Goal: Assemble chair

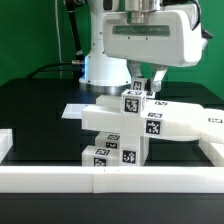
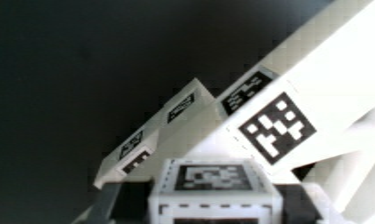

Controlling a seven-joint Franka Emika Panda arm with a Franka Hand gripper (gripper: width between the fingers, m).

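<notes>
The chair's white tagged pieces stand stacked at the table's middle. A flat slab [image 1: 98, 115] lies over notched blocks [image 1: 112, 150], and a long piece [image 1: 185, 124] runs toward the exterior view's right. My gripper [image 1: 139, 88] hangs straight above the stack, shut on a small tagged post [image 1: 134, 101] that touches or sits just over the stack's top. In the wrist view the post [image 2: 216, 178] fills the gap between my dark fingers [image 2: 131, 197], gripper [image 2: 216, 202] shut on it. Long tagged chair pieces [image 2: 273, 120] run diagonally beyond it.
A low white border rail [image 1: 110, 181] runs along the front of the black table, with another stretch at the exterior view's left [image 1: 5, 143]. The robot's white base [image 1: 105, 68] stands behind the stack, in front of a green backdrop.
</notes>
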